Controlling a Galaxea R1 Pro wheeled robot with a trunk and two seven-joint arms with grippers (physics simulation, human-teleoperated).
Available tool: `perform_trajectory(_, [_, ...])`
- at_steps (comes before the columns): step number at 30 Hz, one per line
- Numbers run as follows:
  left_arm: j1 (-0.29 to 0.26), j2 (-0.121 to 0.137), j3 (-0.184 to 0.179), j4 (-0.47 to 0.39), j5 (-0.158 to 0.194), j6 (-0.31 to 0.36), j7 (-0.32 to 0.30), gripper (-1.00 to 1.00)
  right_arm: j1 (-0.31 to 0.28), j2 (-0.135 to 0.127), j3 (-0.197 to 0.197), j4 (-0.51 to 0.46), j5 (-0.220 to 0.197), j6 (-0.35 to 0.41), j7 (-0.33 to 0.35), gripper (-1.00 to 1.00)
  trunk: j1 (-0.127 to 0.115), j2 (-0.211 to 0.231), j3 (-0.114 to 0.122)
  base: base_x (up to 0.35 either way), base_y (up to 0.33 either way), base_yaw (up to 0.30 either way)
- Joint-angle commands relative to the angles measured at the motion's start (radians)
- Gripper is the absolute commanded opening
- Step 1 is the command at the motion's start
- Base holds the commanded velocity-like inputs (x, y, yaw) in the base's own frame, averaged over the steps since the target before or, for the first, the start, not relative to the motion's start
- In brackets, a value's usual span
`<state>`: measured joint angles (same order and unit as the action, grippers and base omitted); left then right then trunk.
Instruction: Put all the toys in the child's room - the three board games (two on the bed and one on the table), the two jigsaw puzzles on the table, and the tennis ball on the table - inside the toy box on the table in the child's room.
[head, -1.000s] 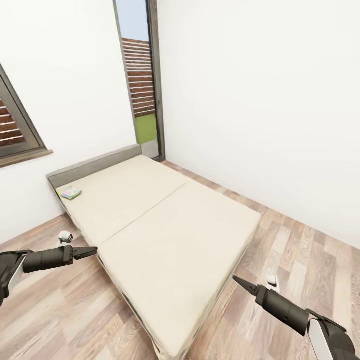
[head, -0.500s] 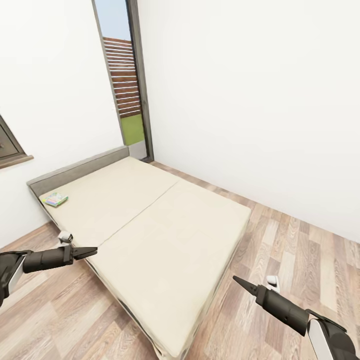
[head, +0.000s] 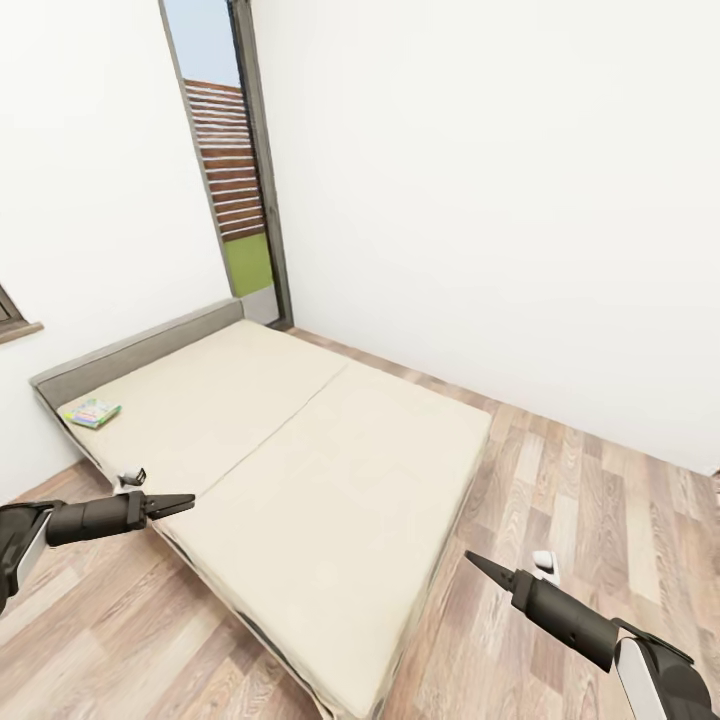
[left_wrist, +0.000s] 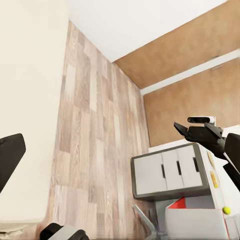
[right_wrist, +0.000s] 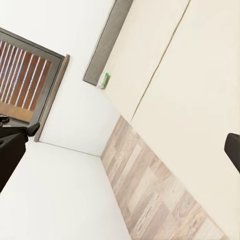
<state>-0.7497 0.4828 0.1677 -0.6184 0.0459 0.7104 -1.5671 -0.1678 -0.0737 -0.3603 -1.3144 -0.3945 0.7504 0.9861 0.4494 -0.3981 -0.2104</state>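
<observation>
Head view puts our left gripper (head: 175, 501) at the lower left, its dark tapered fingers spread apart, holding nothing, over the bed's near edge. Our right gripper (head: 478, 564), lower right, looks likewise open and empty above the wood-plank floor (head: 590, 500). The bed (head: 300, 470), a smooth cream mattress, runs diagonally from upper left to lower centre. A small flat board game (head: 91, 412) lies by its grey headboard (head: 130, 350), probably long side toward us.

bright, even, nearly shadowless render; wide-angle stretch at the edges
</observation>
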Motion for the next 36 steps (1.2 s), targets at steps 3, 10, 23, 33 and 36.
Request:
perform_trajectory(3, [0.000,0.000,0.000,0.000,0.000,0.011,-0.004,1.00,-0.001,0.000,-0.001,0.000,-0.003,0.006,0.002,1.00,0.001,-0.002,0.000,0.000,0.084,-0.126])
perform_trajectory(10, [0.000,0.001,0.000,-0.001,0.000,0.011,-0.004,1.00,-0.001,0.000,-0.002,-0.003,-0.003,0.006,0.002,1.00,0.001,-0.002,0.002,0.000,0.027,-0.041])
perform_trajectory(23, [0.000,0.001,0.000,-0.001,0.000,0.011,-0.004,1.00,-0.001,0.000,-0.002,0.000,-0.004,0.006,0.002,1.00,0.001,-0.002,0.002,0.000,0.106,-0.116])
perform_trajectory(33, [0.000,0.000,0.000,0.000,0.000,0.011,-0.004,1.00,-0.001,0.000,-0.002,0.001,-0.006,0.006,0.000,1.00,0.001,-0.002,0.002,0.000,0.244,-0.270])
perform_trajectory(36, [0.000,0.001,0.000,-0.001,0.000,0.011,-0.004,1.00,-0.001,0.000,-0.002,0.001,-0.006,0.006,0.000,1.00,0.001,-0.002,0.002,0.000,0.109,-0.278])
